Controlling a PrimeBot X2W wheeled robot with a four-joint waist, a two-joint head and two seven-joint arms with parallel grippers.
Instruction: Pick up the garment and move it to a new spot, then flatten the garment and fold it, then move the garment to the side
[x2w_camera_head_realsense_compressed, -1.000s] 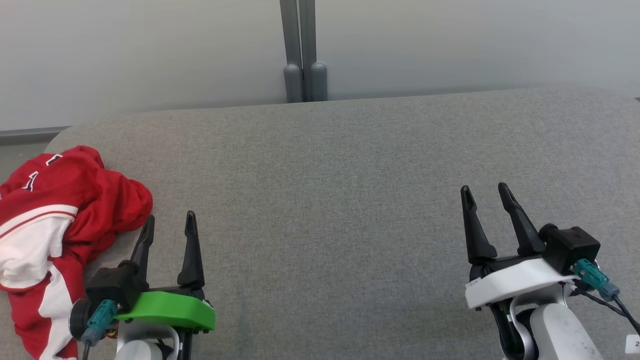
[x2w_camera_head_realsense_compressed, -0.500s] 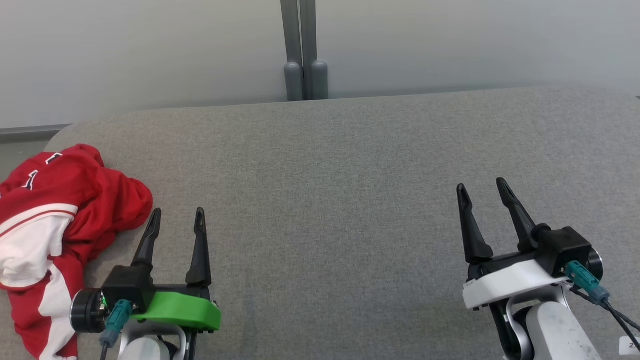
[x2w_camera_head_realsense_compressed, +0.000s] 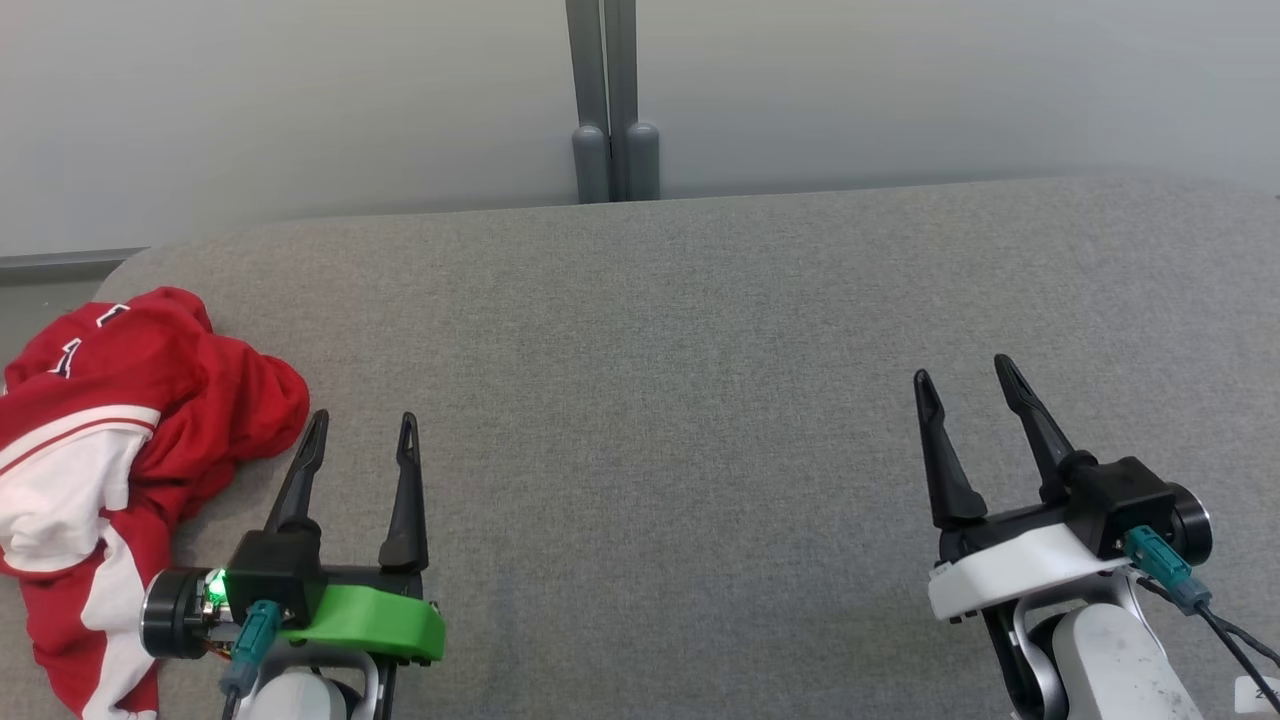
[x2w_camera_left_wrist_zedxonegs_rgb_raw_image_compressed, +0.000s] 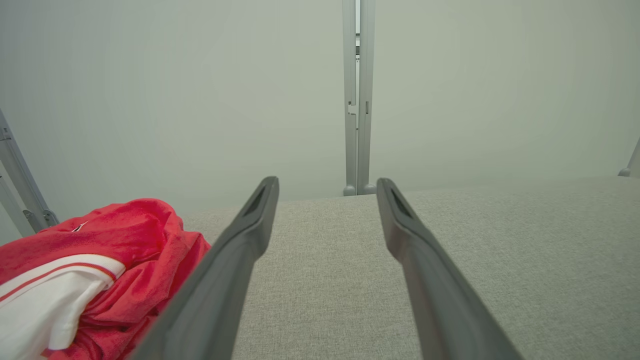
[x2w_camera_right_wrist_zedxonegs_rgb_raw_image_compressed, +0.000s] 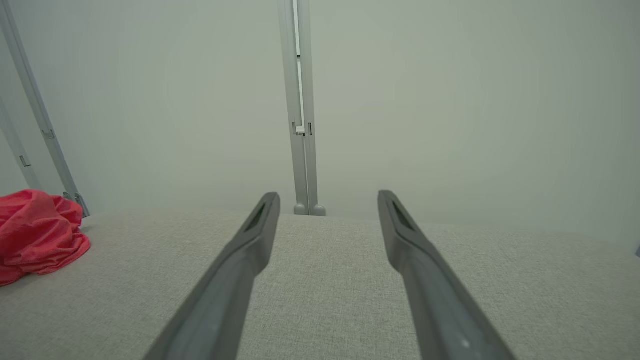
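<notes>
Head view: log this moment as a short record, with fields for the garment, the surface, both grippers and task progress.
garment: red and white garment, crumpled in a heap at the surface's left end
surface: grey fabric surface
left gripper: left gripper open, fingers empty, close beside the heap's right edge; contact unclear
right gripper: right gripper open, fingers empty, far from the heap
progress: not yet picked up
</notes>
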